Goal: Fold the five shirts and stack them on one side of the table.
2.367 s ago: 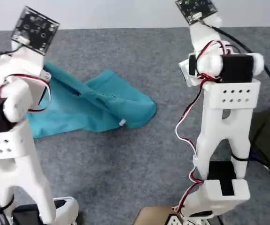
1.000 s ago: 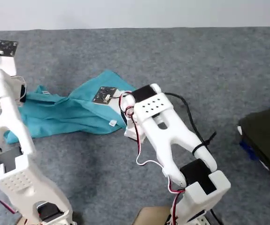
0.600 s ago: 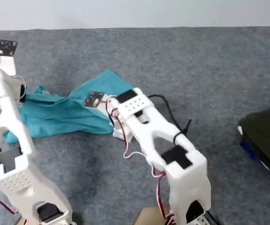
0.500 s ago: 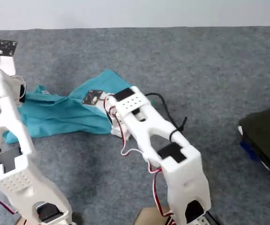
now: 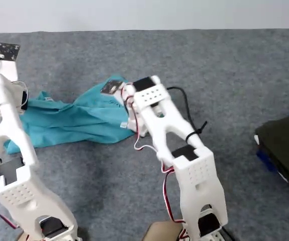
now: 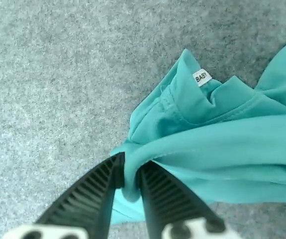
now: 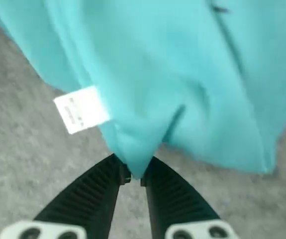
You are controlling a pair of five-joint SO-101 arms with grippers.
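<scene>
**Task status.** One teal shirt (image 5: pixel 79 118) lies crumpled and unfolded on the grey bench (image 5: pixel 224 75). No fold has been formed in it yet. A dark pile (image 5: pixel 285 145) with a blue edge beneath it sits at the right side of the bench, well apart from both hands. It is judged to be garments already folded and stacked, but the count cannot be read. On that judgement, the teal shirt has yet to be flattened, folded and carried to the pile, and any remaining shirts come after it.

**Left hand.** The left hand (image 6: pixel 130 172) is closed almost fully, with a bunched fold of the teal shirt pinched between its fingertips. The collar, marked by a white label (image 6: pixel 201 77), lies just beyond the fingertips. The body of the shirt runs away from the hand to one side.

**Right hand.** The right hand (image 7: pixel 133 174) is likewise closed on a narrow pleat of the same shirt, at its opposite end. A white tag (image 7: pixel 80 109) hangs just beside the pinch point. The cloth spreads ahead of the fingertips.

**Position of the shirt.** The shirt spans the gap between the two hands, touching both. It rests slack on the bench.
</scene>
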